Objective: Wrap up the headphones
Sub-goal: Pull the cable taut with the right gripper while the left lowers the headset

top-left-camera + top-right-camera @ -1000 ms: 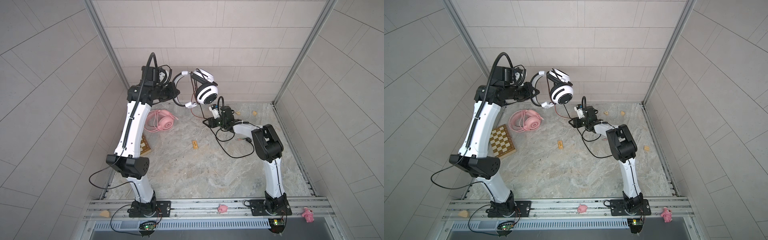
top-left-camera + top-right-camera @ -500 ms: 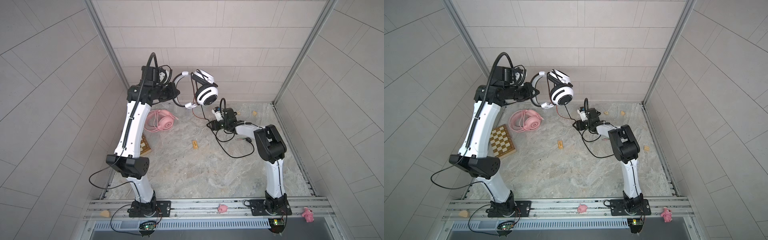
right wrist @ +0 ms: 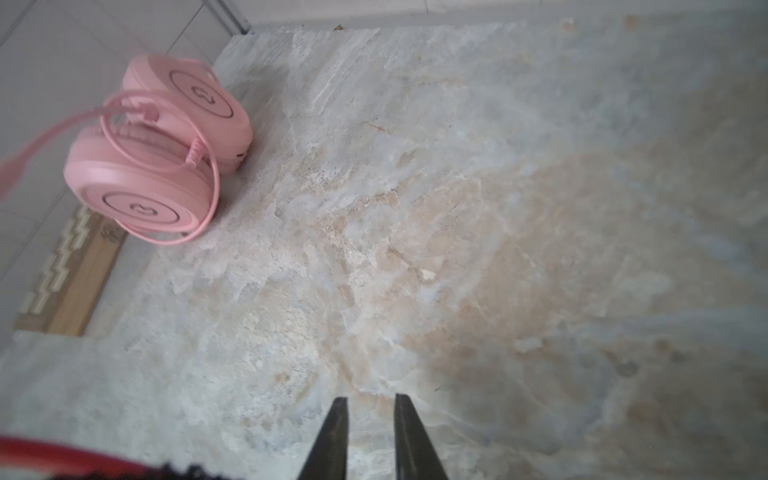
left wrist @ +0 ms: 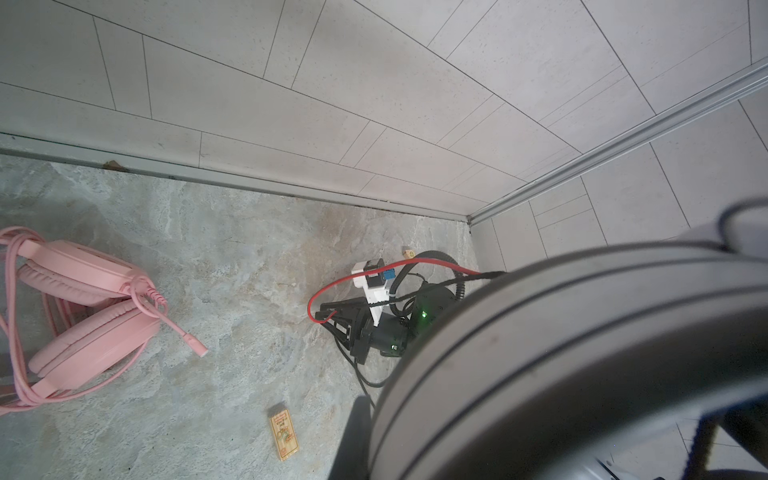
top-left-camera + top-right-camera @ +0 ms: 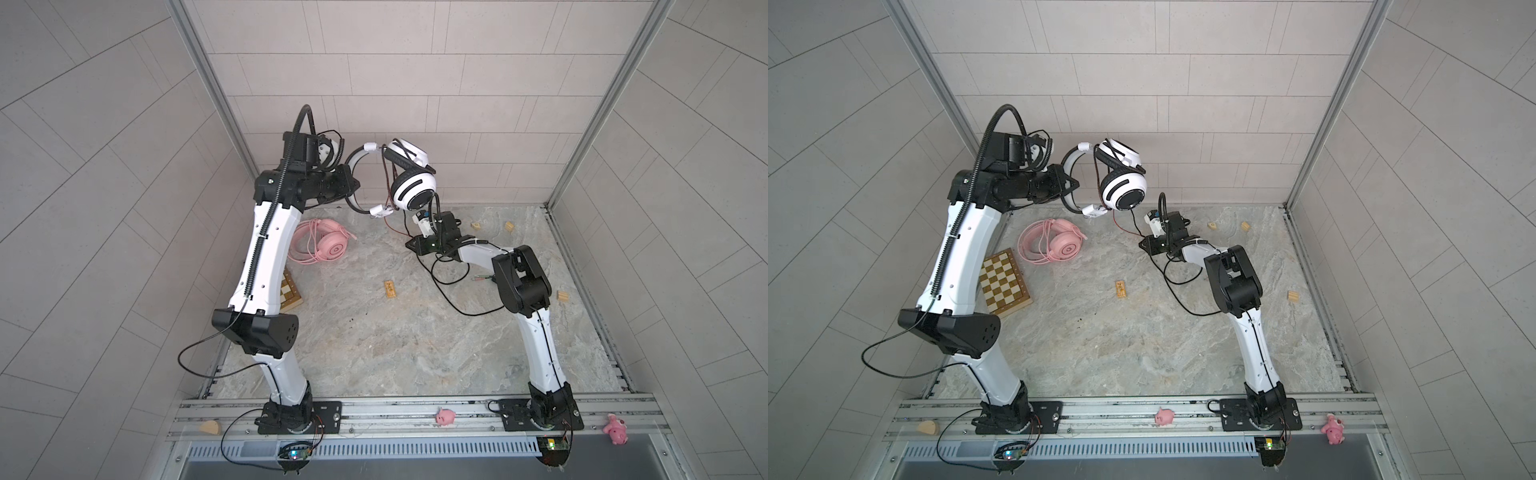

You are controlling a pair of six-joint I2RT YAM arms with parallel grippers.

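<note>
**White-and-black headset aloft, pink one on the floor**

At the far left a chessboard (image 5: 1005, 284) lies flat beside the left arm; just behind it the pink headset (image 5: 332, 247) rests on the marbled floor (image 5: 395, 353) near the back wall, its pink cord looped loosely over and around the cups; above and to the right of it the left gripper (image 5: 351, 184) is clamped on the headband of the white-and-black headset (image 5: 413, 193), holding it in the air with the cups hanging to the right, one above the other; a flat wooden block (image 5: 390, 289) lies on the floor in the middle, apart from everything; below the lower cup the right gripper (image 5: 411, 246) sits low over the floor, its fingers (image 3: 332, 436) a narrow gap apart with bare floor showing between the tips; the headset's cable (image 4: 415, 259), red near the cup and black further on, drops past that gripper and trails in loops to the right; whether it is caught deeper between the jaws cannot be told.
</note>
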